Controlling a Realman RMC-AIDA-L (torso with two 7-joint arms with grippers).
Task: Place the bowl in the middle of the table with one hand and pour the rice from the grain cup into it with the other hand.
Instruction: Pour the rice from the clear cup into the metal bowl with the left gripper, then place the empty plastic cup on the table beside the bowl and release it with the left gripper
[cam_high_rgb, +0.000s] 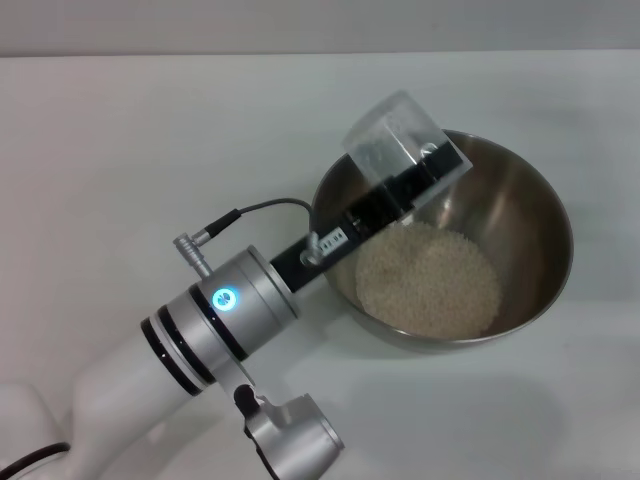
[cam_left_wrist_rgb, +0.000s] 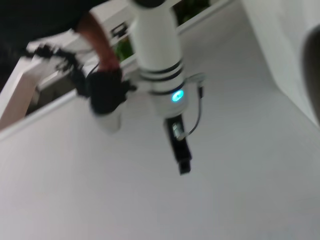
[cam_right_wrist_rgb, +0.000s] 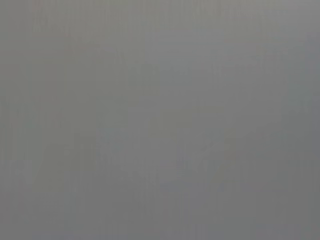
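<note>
The large round stainless-steel bowl sits on the plain white desk, right of the middle in the head view, with a heap of small off-white rice lying in its bottom. Over its near-left rim the left hand reaches in, closed on the small translucent frosted plastic grain cup, which is tipped well over with its mouth toward the bowl; it looks emptied, though the frosted wall hides whether any grains remain.

The cup should be light and somewhat flexible, with a smooth, slippery wall, so a firm pinch on its thin wall as shown suits it, not hard enough to buckle the plastic. The bowl is rigid and heavier, and its polished curved side offers little purchase; the thin rim is the place to take hold. Loaded with loose grain, it would spill if jolted.

The right hand is visible only in the left wrist view; its wrist camera shows only flat grey.
</note>
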